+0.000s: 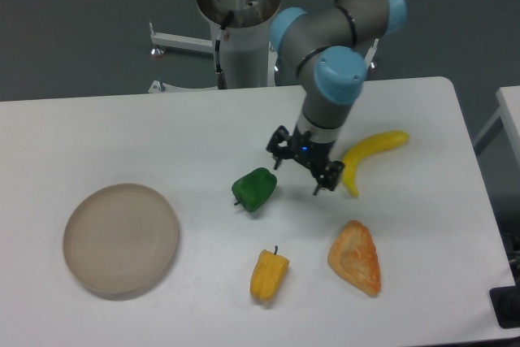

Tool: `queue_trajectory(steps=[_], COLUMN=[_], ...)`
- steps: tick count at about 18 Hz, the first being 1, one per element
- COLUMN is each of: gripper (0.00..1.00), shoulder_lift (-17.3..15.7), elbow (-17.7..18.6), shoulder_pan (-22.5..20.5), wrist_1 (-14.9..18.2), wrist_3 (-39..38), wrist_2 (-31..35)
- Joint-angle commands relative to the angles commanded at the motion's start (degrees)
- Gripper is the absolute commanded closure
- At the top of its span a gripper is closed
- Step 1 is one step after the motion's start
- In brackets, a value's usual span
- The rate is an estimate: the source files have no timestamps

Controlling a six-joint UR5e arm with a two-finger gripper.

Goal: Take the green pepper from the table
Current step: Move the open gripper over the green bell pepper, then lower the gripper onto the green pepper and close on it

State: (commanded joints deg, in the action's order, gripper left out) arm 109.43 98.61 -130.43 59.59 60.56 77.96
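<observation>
The green pepper (255, 189) lies on the white table (122, 136) near its middle, glossy dark green with a short stem pointing lower left. My gripper (297, 169) hangs just to the right of it, a short gap away, fingers pointing down and spread open with nothing between them. The arm's blue-capped wrist (338, 74) rises above and behind the gripper.
A yellow banana (370, 154) lies right of the gripper. An orange wedge-shaped fruit (356, 257) and a yellow pepper (269, 275) sit toward the front edge. A round beige plate (121, 238) rests at the left. The robot base (240, 30) stands behind the table.
</observation>
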Motion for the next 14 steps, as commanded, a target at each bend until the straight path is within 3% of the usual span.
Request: queue_trajectory(steps=[4,7,14], gripper=[0.0,0.0,0.0], shoulder_lift=[-0.88,-0.7,-0.09], elbow=[1.85,2.64,2.82], shoulder_pan=[1.05,1.67,2.28], wrist_1=[-0.09,-2.28,-3.16], wrist_3=[-0.53,-0.97,-0.62], wrist_2=[-0.09,-0.09,-0.09])
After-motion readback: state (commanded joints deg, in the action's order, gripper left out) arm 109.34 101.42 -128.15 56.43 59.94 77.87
